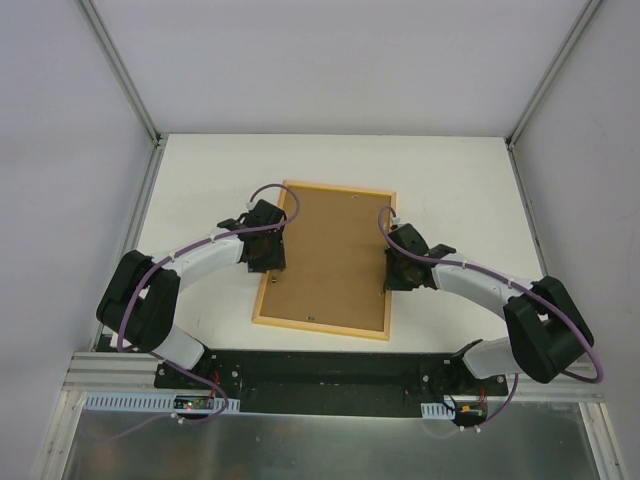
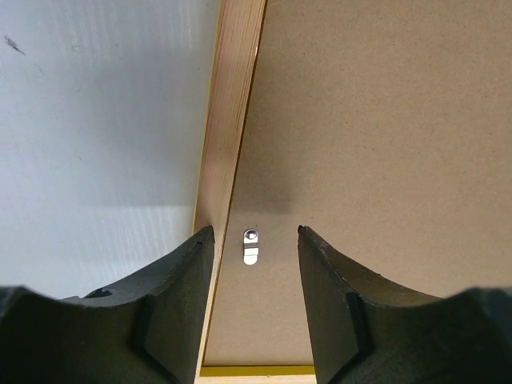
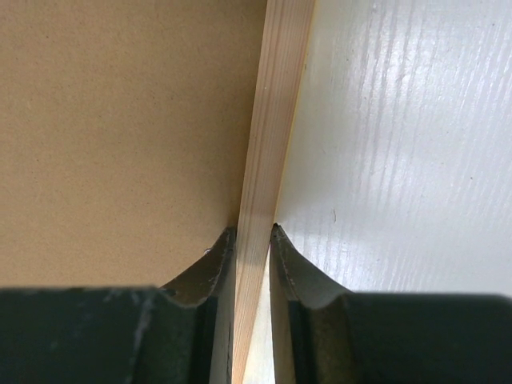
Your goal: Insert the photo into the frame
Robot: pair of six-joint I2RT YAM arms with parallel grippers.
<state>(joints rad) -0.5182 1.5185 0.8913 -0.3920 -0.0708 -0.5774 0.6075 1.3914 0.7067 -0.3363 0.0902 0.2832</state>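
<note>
Frame [image 3: 276,96] rail — between right pincer [image 3: 253,229] fingers

We see the frame [image 1: 340,186] lying flat and back-up on the surface [image 1: 200,200], a thin rectangle of pale natural wood turned slightly askew, its opening filled by the brown backing board [image 1: 325,255]. Its left rail passes just beneath the left-side finger of the left hand [image 2: 256,232], whose fingers stand apart above it, and a sliver of bright yellow shows along that rail's outer edge and at the near end. Its right rail is pinched from both sides between the fingers of the right hand [image 3: 254,230].
</note>
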